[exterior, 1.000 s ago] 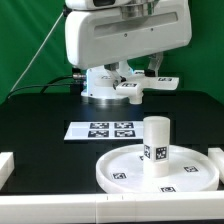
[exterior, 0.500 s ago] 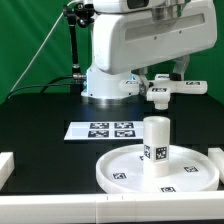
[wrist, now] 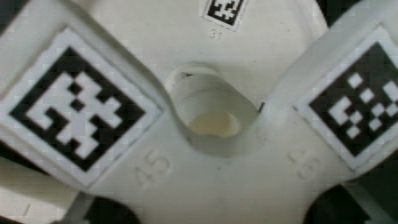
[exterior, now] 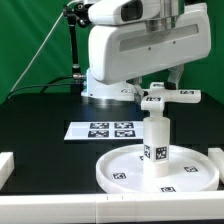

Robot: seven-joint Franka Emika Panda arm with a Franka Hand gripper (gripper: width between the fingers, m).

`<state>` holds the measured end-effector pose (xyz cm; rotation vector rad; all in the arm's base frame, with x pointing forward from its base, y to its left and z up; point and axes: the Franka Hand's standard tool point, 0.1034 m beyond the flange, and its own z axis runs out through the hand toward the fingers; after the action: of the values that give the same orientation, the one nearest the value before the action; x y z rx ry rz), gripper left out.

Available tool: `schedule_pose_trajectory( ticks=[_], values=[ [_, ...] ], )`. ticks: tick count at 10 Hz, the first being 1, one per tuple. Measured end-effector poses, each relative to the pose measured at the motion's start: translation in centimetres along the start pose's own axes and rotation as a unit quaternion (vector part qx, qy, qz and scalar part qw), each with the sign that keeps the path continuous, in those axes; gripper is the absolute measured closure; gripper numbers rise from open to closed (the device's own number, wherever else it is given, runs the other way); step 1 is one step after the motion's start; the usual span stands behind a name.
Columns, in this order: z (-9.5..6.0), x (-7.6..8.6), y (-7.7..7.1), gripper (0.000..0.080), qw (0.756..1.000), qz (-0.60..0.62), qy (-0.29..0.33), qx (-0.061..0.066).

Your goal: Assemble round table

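The large round disc [exterior: 118, 166] lies at the front of the table, rim up. The short thick leg [exterior: 156, 146] stands upright on it. My gripper [exterior: 167, 88] is shut on the small cross-bar foot [exterior: 170, 97] and holds it level in the air, just above the top of the leg and with its peg lined up with it. In the wrist view the foot [wrist: 196, 160] fills the picture, with two large tags on its arms and the leg's hollow top seen between them. The fingertips show at the bottom edge there.
The marker board [exterior: 100, 129] lies flat behind the disc. White corner brackets stand at the exterior view's left edge [exterior: 5, 165] and right edge [exterior: 217, 158]. A white bar [exterior: 60, 210] runs along the front. The arm's base [exterior: 105, 85] stands at the back.
The gripper has carried the foot from near the arm's base toward the exterior view's right and forward, and it now hangs lower, just over the leg.
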<state>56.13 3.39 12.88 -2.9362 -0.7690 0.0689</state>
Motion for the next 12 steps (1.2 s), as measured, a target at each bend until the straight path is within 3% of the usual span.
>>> schedule_pose_trajectory(
  ticks=[12],
  values=[
    [1.12, -0.73, -0.89, 0.0353, 1.0, 0.005, -0.007, 0.003]
  ],
)
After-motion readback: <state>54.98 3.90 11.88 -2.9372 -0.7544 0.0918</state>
